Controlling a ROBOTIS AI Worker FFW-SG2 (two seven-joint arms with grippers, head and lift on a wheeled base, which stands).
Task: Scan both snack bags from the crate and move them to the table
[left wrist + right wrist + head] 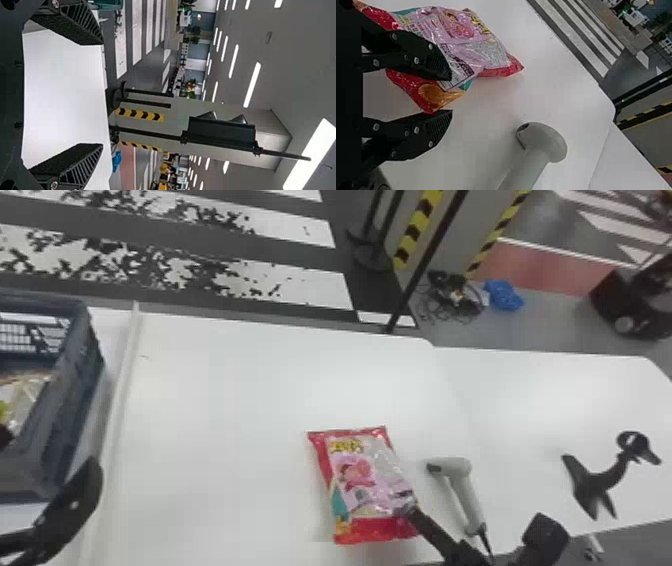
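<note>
My R gripper (474, 514): fingers spread, one over snack bag (367, 485) nr. scanner (462, 485). L gripper (50, 449): open, by crate (75, 340) w/ clear pkg. (24, 395) inside.

Your puffed, glossy plastic snack bag with red ends, a pink-and-lilac printed face and yellow lettering (356, 485) lies face up on the smooth white table (225, 390), its lettered end pointing away from you and slightly left. Just to its right you have the light grey plastic handheld scanner (465, 492), lying on its side. At your far left stands the blue-grey plastic crate with openwork walls (75, 405); inside you see crinkled clear packaging (27, 392), too cut off to identify.
</note>
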